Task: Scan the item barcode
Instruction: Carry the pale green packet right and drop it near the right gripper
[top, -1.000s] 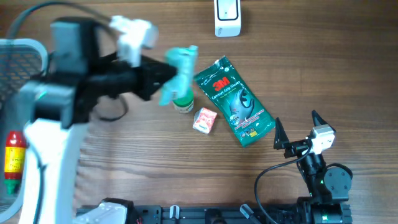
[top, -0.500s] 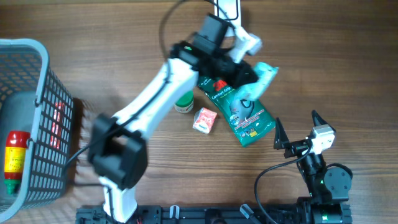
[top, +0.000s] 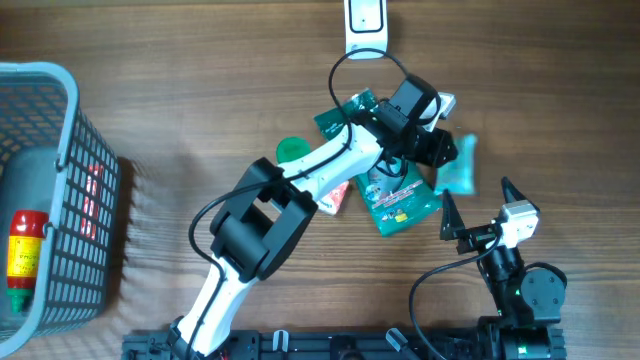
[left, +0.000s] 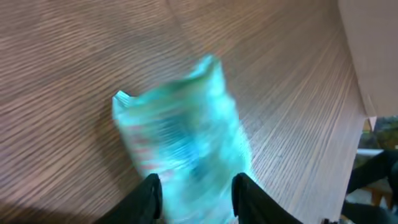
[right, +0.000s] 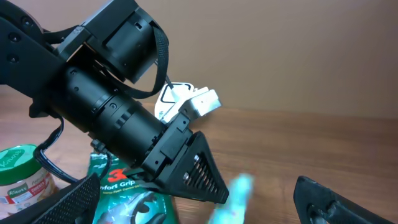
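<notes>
Teal packet (top: 460, 168) sits between the left tool's (left: 198, 183) fingers, toward 3 o'clock over the bench (top: 200, 100). It is blurred, but the fingers are opening to let it go. Right tool (top: 474, 190) gapes, empty. A slack hold could drop the packet short of the scanner (top: 365, 25) at 12 o'clock.

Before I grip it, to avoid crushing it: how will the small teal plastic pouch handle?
The small teal plastic pouch looks like soft film with a wavy top edge, so it will probably flex rather than stay stiff. It seems flat and thin, so it is likely light, and should slide on the smooth wooden table, not roll.
</notes>
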